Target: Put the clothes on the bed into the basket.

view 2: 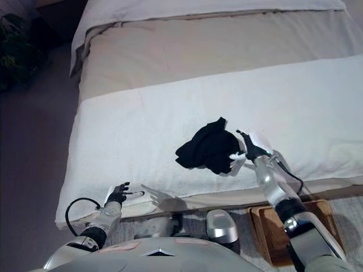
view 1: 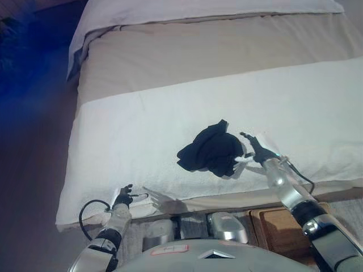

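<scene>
A crumpled black garment (view 1: 211,150) lies on the white blanket (view 1: 142,130) across the bed, close to its front edge. My right hand (view 1: 254,150) hovers over the blanket at the garment's right edge with its fingers spread. My left hand (view 1: 123,197) is open and empty at the bed's front edge, well to the left of the garment. A brown basket (view 2: 283,224) stands on the floor under my right arm, just in front of the bed and partly hidden by the arm.
The bed has a beige sheet (view 1: 215,51) beyond the white blanket and white bedding (view 1: 198,8) at the far end. Grey floor (view 2: 34,141) runs along the bed's left side, with a dark plant (view 2: 17,51) at the far left.
</scene>
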### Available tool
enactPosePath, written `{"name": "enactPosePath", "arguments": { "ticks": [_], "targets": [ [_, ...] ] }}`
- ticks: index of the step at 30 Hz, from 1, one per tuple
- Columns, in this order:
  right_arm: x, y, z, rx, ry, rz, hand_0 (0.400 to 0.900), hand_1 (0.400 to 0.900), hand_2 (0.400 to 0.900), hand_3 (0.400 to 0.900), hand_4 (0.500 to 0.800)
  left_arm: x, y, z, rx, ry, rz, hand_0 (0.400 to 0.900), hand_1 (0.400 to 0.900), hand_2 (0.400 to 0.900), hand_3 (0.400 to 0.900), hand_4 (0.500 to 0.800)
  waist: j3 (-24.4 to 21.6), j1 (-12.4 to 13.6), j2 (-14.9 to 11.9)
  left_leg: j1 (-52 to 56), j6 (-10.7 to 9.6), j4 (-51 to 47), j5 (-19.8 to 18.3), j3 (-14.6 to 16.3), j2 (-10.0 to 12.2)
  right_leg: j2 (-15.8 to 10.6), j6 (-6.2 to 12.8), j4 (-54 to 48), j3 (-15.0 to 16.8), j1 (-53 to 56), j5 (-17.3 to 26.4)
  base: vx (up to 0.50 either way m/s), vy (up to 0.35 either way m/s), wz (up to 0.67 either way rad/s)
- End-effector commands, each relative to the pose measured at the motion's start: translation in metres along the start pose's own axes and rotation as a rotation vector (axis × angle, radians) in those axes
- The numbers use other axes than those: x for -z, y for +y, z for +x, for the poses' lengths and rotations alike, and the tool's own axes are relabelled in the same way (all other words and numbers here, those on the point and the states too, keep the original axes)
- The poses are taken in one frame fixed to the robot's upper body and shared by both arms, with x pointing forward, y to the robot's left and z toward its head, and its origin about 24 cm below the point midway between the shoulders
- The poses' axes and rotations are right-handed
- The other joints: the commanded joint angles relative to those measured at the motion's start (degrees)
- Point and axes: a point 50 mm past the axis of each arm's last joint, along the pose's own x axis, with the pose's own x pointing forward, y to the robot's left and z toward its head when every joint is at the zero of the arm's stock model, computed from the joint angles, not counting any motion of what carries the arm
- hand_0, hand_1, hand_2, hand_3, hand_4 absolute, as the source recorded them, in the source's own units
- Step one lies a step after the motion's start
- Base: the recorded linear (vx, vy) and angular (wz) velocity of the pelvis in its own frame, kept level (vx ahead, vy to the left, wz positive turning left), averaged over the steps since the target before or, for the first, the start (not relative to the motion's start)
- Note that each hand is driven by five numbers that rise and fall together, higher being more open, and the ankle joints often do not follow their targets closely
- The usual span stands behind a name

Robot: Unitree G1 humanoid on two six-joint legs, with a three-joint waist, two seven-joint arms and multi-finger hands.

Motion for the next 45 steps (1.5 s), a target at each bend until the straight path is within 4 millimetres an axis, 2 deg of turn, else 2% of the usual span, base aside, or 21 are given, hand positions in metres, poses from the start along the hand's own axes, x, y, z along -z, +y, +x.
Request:
{"name": "enactPosePath", "arguments": {
  "ticks": [1, 7, 10, 15, 18, 21, 22, 24, 28, 37, 41, 44, 45],
  "targets": [
    [-0.052, -0.036, 0.025, 0.133, -0.16, -0.043, 0.9, 0.9, 0.9, 0.9, 0.8, -0.025, 0.024, 0.009, -0.115, -0.071, 0.038, 0.9, 0.9, 0.9, 0.9, 0.8, -1.5, 1.3, -1.5, -6.3, -1.7, -0.3, 0.7, 1.2, -0.8, -6.3, 4.8, 0.0, 0.8, -2.0, -3.8, -0.1, 0.034, 0.14],
    [-0.077, -0.046, 0.035, 0.159, -0.208, -0.062, 0.9, 0.9, 0.9, 0.9, 0.8, -0.029, 0.031, 0.01, -0.149, -0.077, 0.002, 0.9, 0.9, 0.9, 0.9, 0.8, 0.0, 2.5, -0.9, -12.5, -2.4, -0.3, 2.3, 0.8, -1.1, -6.5, 4.88, 0.0, 0.4, -8.2, -1.8, -0.02, 0.022, 0.07],
    [-0.082, -0.04, 0.039, 0.139, -0.205, -0.086, 0.9, 0.9, 0.9, 0.9, 0.8, -0.031, 0.032, 0.011, -0.158, -0.074, -0.002, 0.9, 0.9, 0.9, 0.9, 0.8, 1.0, 3.0, -0.9, -13.9, -2.7, -0.3, 2.9, 0.3, -1.1, -6.4, 4.83, 0.0, 0.2, -9.5, -1.6, 0.0, 0.006, 0.1],
    [-0.069, -0.024, 0.045, 0.087, -0.11, -0.181, 0.9, 0.9, 0.9, 0.9, 0.8, -0.042, 0.03, 0.013, -0.163, -0.093, -0.01, 0.9, 0.9, 0.9, 0.9, 0.8, 1.9, 3.7, -0.6, -15.5, -3.1, -0.3, 3.4, -0.2, -1.4, -6.6, 4.87, 0.0, -0.1, -10.7, -1.2, 0.0, 0.0, 0.08],
    [-0.043, -0.002, 0.042, 0.017, -0.003, -0.245, 0.9, 0.9, 0.9, 0.9, 0.8, -0.043, 0.028, 0.013, -0.161, -0.091, -0.003, 0.9, 0.9, 0.9, 0.9, 0.8, 1.9, 3.7, -0.4, -14.9, -3.1, -0.3, 3.2, -0.4, -1.4, -6.7, 4.98, 0.0, -0.2, -10.1, -1.5, 0.0, 0.0, 0.0],
    [-0.032, 0.015, 0.038, -0.042, 0.039, -0.313, 0.9, 0.9, 0.9, 0.9, 0.8, -0.047, 0.024, 0.013, -0.157, -0.096, 0.016, 0.9, 0.9, 0.9, 0.9, 0.8, 1.7, 3.3, -0.4, -14.2, -3.0, -0.3, 2.8, -0.5, -1.4, -6.8, 5.0, 0.0, -0.2, -9.4, -1.9, 0.0, 0.0, 0.0],
    [-0.027, 0.019, 0.036, -0.053, 0.06, -0.321, 0.814, 0.814, 0.814, 0.814, 0.748, -0.049, 0.023, 0.013, -0.157, -0.099, 0.017, 0.9, 0.9, 0.9, 0.9, 0.8, 1.7, 3.2, -0.3, -14.0, -2.9, -0.3, 2.7, -0.5, -1.5, -6.9, 4.99, 0.0, 0.0, -9.3, -1.9, 0.0, 0.0, 0.0],
    [-0.021, 0.025, 0.034, -0.069, 0.097, -0.342, 0.4, 0.4, 0.4, 0.4, 0.5, -0.059, 0.02, 0.014, -0.159, -0.116, 0.018, 0.9, 0.9, 0.9, 0.9, 0.8, 1.6, 2.9, -0.2, -14.0, -2.8, -0.3, 2.5, -0.4, -1.6, -7.0, 5.04, 0.0, 0.1, -9.5, -1.8, -0.01, -0.006, -0.05],
    [-0.017, 0.029, 0.033, -0.079, 0.12, -0.345, 0.4, 0.4, 0.4, 0.4, 0.5, -0.063, 0.019, 0.014, -0.16, -0.115, 0.018, 0.9, 0.9, 0.9, 0.9, 0.8, 1.2, 2.6, -0.3, -14.2, -2.8, -0.3, 2.4, 0.0, -1.5, -7.0, 5.06, 0.0, 0.5, -10.0, -1.6, -0.01, -0.013, -0.06],
    [-0.008, 0.032, 0.028, -0.067, 0.153, -0.298, 0.4, 0.4, 0.4, 0.4, 0.5, -0.052, 0.019, 0.014, -0.153, -0.091, 0.04, 0.9, 0.9, 0.9, 0.9, 0.8, 0.6, 2.3, -0.6, -13.4, -2.8, -0.3, 2.0, 0.6, -1.0, -6.7, 4.95, 0.0, 1.1, -10.0, -1.7, -0.01, -0.021, -0.06],
    [0.001, 0.026, 0.026, -0.042, 0.185, -0.267, 0.4, 0.4, 0.4, 0.4, 0.5, -0.047, 0.019, 0.014, -0.15, -0.078, 0.05, 0.9, 0.9, 0.9, 0.9, 0.8, 0.3, 2.1, -0.7, -12.7, -2.8, -0.3, 1.7, 1.2, -0.8, -6.6, 4.99, 0.0, 1.4, -9.6, -1.9, -0.01, -0.023, -0.12],
    [0.003, -0.003, 0.033, 0.032, 0.192, -0.26, 0.4, 0.4, 0.4, 0.4, 0.5, -0.042, 0.026, 0.015, -0.164, -0.058, 0.056, 0.9, 0.9, 0.9, 0.9, 0.8, -0.4, 1.9, -1.6, -10.4, -2.9, -0.3, 0.6, 3.4, 0.2, -6.2, 5.73, 0.0, 1.3, -8.3, -2.1, 0.03, -0.055, -0.51],
    [0.003, -0.003, 0.033, 0.032, 0.192, -0.26, 0.4, 0.4, 0.4, 0.4, 0.5, -0.042, 0.026, 0.015, -0.164, -0.058, 0.056, 0.9, 0.9, 0.9, 0.9, 0.8, -0.3, 1.9, -1.6, -10.2, -2.9, -0.3, 0.6, 3.5, 0.2, -6.1, 5.73, 0.0, 1.4, -8.2, -2.1, 0.02, -0.085, -0.64]
  ]
}}
